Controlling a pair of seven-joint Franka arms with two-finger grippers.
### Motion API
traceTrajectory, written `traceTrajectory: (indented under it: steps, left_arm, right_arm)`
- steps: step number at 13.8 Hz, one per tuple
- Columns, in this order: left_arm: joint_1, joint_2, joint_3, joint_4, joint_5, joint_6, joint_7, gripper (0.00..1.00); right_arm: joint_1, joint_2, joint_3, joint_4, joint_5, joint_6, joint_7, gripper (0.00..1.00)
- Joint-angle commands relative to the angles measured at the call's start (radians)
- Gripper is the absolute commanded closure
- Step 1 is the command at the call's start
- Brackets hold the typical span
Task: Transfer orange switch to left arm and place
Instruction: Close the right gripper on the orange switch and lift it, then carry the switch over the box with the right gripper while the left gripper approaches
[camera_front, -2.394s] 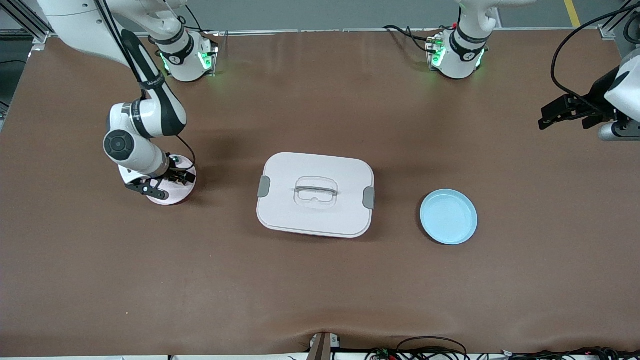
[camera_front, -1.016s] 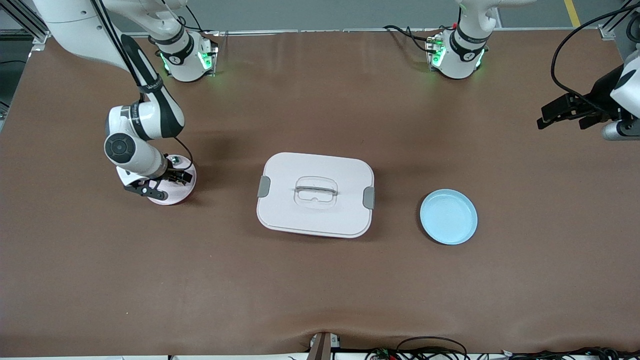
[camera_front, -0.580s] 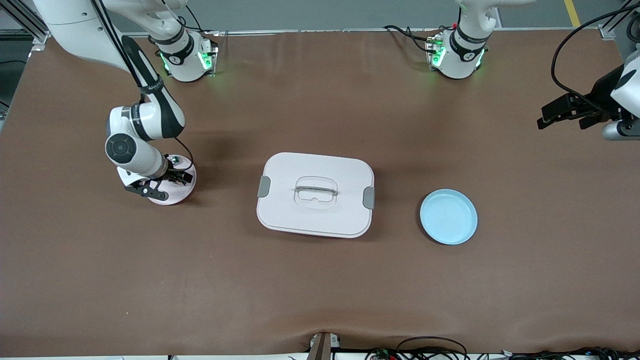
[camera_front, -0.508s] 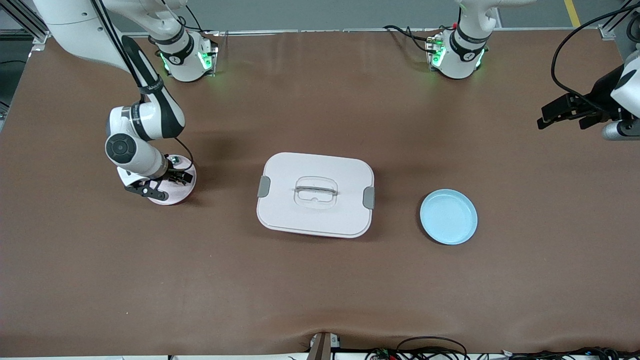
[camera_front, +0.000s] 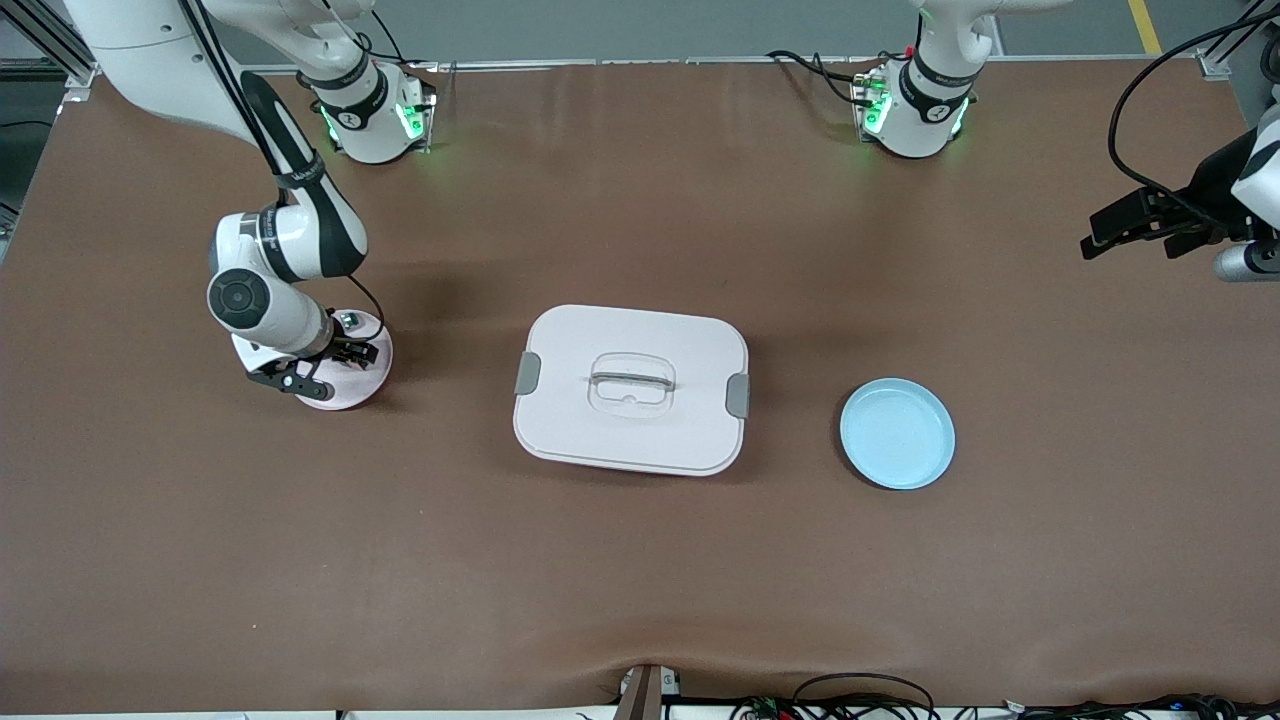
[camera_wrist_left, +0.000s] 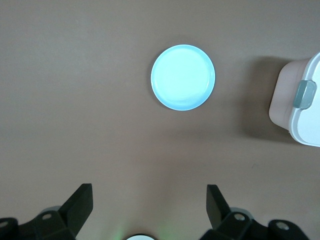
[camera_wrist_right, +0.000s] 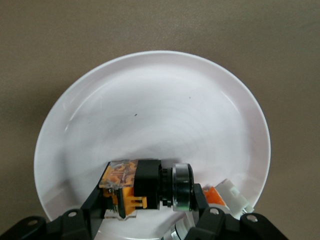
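the right gripper (camera_front: 325, 368) is down in the pink plate (camera_front: 365, 385) toward the right arm's end of the table, and its fingers (camera_wrist_right: 95, 202) are clamped on the orange switch (camera_wrist_right: 145, 187). in the right wrist view the switch lies crosswise between the two fingers, its orange block against one finger and its round black end against the other, low over the plate's (camera_wrist_right: 150, 105) floor; i cannot tell whether it is touching the plate or just lifted off it. just beside the finger at the round end sits a whitish part (camera_wrist_right: 227, 197) with an orange bit, also in the plate and outside the grip. from the front a small green-topped piece (camera_front: 349, 320) shows at the plate's rim, close by the gripper.

the left gripper (camera_front: 1135, 228) hangs in the air over the left arm's end of the table, waiting. its fingers (camera_wrist_left: 80, 205) stand wide apart with nothing between them. in the left wrist view the bare brown table (camera_wrist_left: 75, 100) lies under the gap between those fingers, with the blue plate (camera_wrist_left: 183, 77) out ahead of the fingertips and a corner of the box (camera_wrist_left: 300, 107) with its grey clip (camera_wrist_left: 305, 94) off to the side.

the box (camera_front: 630, 388) sits mid-table between the pink plate and the blue plate (camera_front: 897, 433), well apart from both grippers.
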Motion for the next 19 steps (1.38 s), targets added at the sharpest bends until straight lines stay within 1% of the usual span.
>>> traceTrajectory:
  steps: [1, 4, 5, 6, 8, 9, 11, 13, 14, 15, 16, 19]
  left_arm:
    - [0.005, -0.002, 0.003, 0.007, -0.019, -0.014, 0.02, 0.0]
    - [0.008, -0.002, 0.003, 0.002, -0.051, -0.014, 0.017, 0.0]
    - [0.017, -0.002, 0.002, -0.003, -0.089, -0.014, 0.008, 0.0]
    - [0.032, -0.002, 0.002, -0.015, -0.154, -0.009, 0.002, 0.0]
    - [0.089, -0.009, 0.002, -0.05, -0.307, 0.023, 0.002, 0.0]
    - [0.096, -0.015, 0.002, -0.08, -0.362, 0.052, 0.004, 0.0]
    - [0.087, -0.017, -0.017, -0.125, -0.415, 0.136, 0.002, 0.0]
    - [0.093, -0.032, -0.107, -0.221, -0.499, 0.309, 0.001, 0.0]
    - [0.09, -0.046, -0.142, -0.277, -0.534, 0.418, 0.001, 0.0]
    - [0.09, -0.048, -0.194, -0.314, -0.564, 0.504, 0.001, 0.0]
    - [0.092, -0.043, -0.242, -0.322, -0.59, 0.558, 0.001, 0.0]
    - [0.089, -0.009, -0.338, -0.328, -0.688, 0.652, -0.001, 0.0]
  right_arm:
    - [-0.019, -0.01, 0.01, 0.04, -0.018, -0.075, 0.005, 1.0]
    - [-0.018, -0.016, 0.014, 0.147, -0.009, -0.256, 0.003, 1.0]
    - [-0.013, -0.016, 0.016, 0.181, -0.003, -0.307, 0.003, 1.0]
    - [-0.01, -0.016, 0.017, 0.215, 0.023, -0.359, 0.005, 1.0]
    - [-0.004, -0.016, 0.017, 0.292, 0.131, -0.466, 0.003, 1.0]
    - [0.002, -0.016, 0.017, 0.327, 0.179, -0.514, 0.011, 1.0]
    - [0.013, -0.016, 0.017, 0.373, 0.244, -0.573, 0.028, 1.0]
    - [0.016, -0.015, 0.017, 0.408, 0.326, -0.614, 0.08, 1.0]
    - [0.03, -0.015, 0.017, 0.427, 0.357, -0.631, 0.115, 1.0]
    - [0.045, -0.013, 0.017, 0.45, 0.377, -0.649, 0.156, 1.0]
    - [0.062, -0.012, 0.017, 0.479, 0.396, -0.672, 0.204, 1.0]
    - [0.096, -0.002, 0.017, 0.585, 0.472, -0.763, 0.34, 1.0]
